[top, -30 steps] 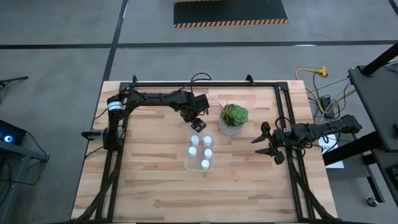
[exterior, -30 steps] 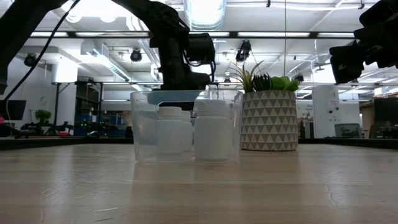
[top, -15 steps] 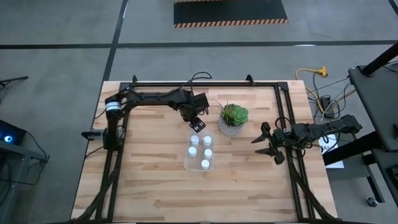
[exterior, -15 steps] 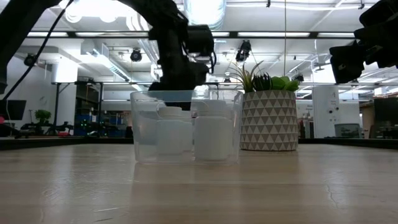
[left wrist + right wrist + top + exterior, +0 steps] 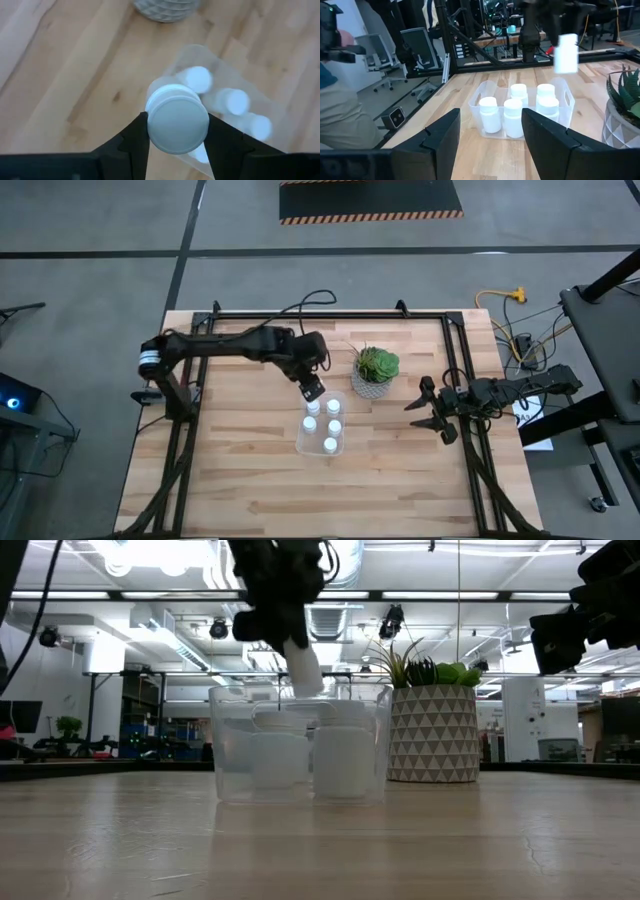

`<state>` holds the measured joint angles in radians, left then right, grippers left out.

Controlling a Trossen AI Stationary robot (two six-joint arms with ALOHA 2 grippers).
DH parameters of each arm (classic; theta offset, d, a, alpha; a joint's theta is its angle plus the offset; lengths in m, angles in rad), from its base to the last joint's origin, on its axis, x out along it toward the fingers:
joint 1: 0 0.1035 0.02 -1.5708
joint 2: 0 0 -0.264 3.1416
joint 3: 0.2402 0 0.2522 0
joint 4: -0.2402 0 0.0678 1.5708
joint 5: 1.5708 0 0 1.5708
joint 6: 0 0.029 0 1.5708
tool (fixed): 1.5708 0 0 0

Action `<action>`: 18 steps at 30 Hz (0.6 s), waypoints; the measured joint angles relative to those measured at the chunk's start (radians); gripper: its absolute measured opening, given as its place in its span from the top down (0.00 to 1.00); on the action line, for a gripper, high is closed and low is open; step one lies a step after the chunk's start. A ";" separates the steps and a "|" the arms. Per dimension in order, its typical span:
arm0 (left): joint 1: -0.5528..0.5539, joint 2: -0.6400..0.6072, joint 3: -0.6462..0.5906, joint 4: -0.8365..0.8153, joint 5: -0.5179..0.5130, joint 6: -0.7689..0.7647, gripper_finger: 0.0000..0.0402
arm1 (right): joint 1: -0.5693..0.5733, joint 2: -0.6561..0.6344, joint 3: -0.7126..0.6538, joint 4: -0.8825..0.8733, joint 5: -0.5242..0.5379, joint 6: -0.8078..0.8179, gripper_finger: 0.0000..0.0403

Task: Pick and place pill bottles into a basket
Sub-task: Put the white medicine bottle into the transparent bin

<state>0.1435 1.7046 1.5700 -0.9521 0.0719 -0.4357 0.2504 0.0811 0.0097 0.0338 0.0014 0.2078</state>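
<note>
The left gripper (image 5: 176, 125) is clamping a pill bottle (image 5: 312, 388) above the basket (image 5: 301, 442), whose far end is crowding with bottles, so releasing off-centre is risking a rim bounce onto the desk (image 5: 240, 470).

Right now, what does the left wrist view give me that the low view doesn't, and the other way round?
Only the left wrist view shows the left gripper shut on the pill bottle by its sides, cap toward the camera, with bottles in the basket beneath. Of the two, only the low view shows that bottle hanging tilted above the basket rim, not yet inside. Both show the basket, its bottles and the plant pot.
</note>
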 joint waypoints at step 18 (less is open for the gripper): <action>-0.274 -0.048 -0.006 -0.003 -0.091 -0.162 0.65 | 0.000 0.000 0.000 0.000 0.001 0.001 0.50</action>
<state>-0.1304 1.6569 1.5642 -0.9552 -0.0194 -0.5981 0.2501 0.0811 0.0097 0.0341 0.0021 0.2089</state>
